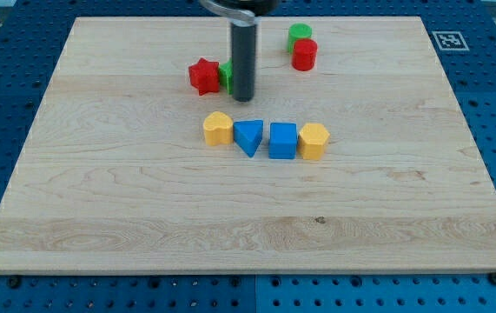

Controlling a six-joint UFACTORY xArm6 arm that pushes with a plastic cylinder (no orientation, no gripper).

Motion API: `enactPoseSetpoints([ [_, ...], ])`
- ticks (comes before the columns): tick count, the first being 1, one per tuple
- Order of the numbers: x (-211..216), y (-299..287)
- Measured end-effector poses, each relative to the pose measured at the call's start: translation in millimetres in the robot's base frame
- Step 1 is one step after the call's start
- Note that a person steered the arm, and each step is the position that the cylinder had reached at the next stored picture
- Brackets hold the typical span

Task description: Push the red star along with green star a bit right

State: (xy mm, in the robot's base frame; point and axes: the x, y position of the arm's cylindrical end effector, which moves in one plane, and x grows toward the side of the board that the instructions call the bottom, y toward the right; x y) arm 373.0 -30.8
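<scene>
The near part of the wooden desk (143, 226) toward the view's bottom carries only bare wood grain. Further up, about mid-board, four blocks stand in a row: a yellow block (218, 129) with a rounded top at the view's left, then a blue triangle (248, 136), a blue cube (282, 140), and a second yellow block (314, 141) at the view's right, each just beside its neighbour.

Beyond the row, the red star (202, 76) sits left of centre. The green star (226, 76) is touching its right side, though only a sliver of green shows, so its shape cannot be made out. My tip (243, 96) stands in front of that green block, the dark rod hiding most of it. The end effector is a plain rod, so it neither spreads nor pinches anything.

Farthest away, toward the view's top, a red cylinder (304, 55) stands with a green cylinder (299, 35) touching just behind it.

No containers show on the desk.
</scene>
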Motion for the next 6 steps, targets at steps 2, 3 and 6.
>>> enactPoseSetpoints([
  [2, 8, -101],
  [3, -24, -123],
  [6, -47, -36],
])
